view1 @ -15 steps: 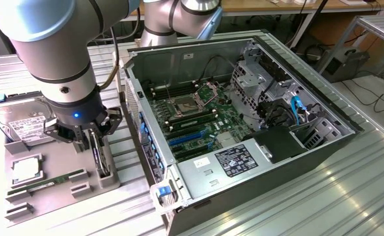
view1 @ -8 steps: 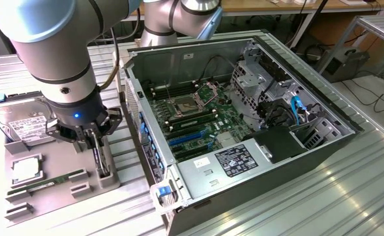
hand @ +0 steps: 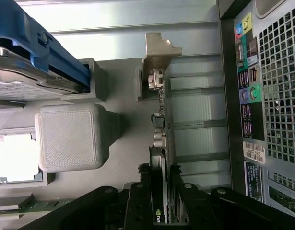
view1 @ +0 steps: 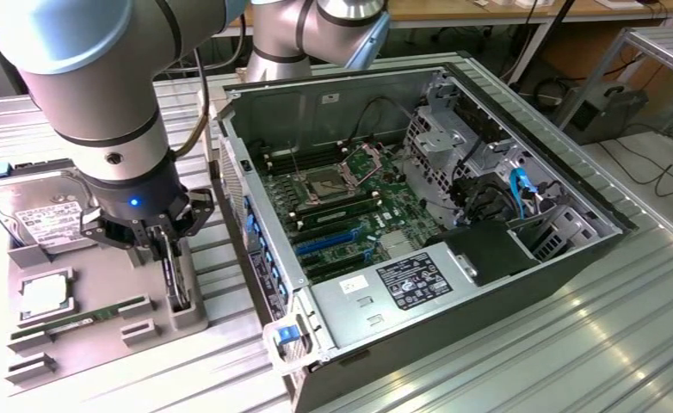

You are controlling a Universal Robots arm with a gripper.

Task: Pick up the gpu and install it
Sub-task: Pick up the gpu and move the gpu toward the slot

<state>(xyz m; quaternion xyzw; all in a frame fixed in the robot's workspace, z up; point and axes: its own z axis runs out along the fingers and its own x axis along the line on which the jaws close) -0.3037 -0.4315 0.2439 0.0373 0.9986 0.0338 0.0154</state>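
Claw (view1: 167, 251) is pinched narrow on the gpu (view1: 177, 280). From the wrist cam I've got one finger (hand: 143, 191) on each face of the card, right up against it. The gpu stands on edge straight under the claw, seated in the slot of the grey holder tray (view1: 107, 353), with its silver bracket (hand: 159, 50) at the end furthest from the fingers.

Working outward, the tray's other parts sit off to the exterior view's left of the claw. The green memory stick (view1: 84, 317) and the cpu (view1: 44, 294) are nearest. The hard drive (view1: 44, 215) is a bit further out, propped in its blue-edged cradle.

On the claw's other side, just beside the tray, is the open pc case (view1: 348, 310) lying on the ribbed metal table (view1: 612, 335). The motherboard (view1: 348, 198) faces up, well apart from the card.
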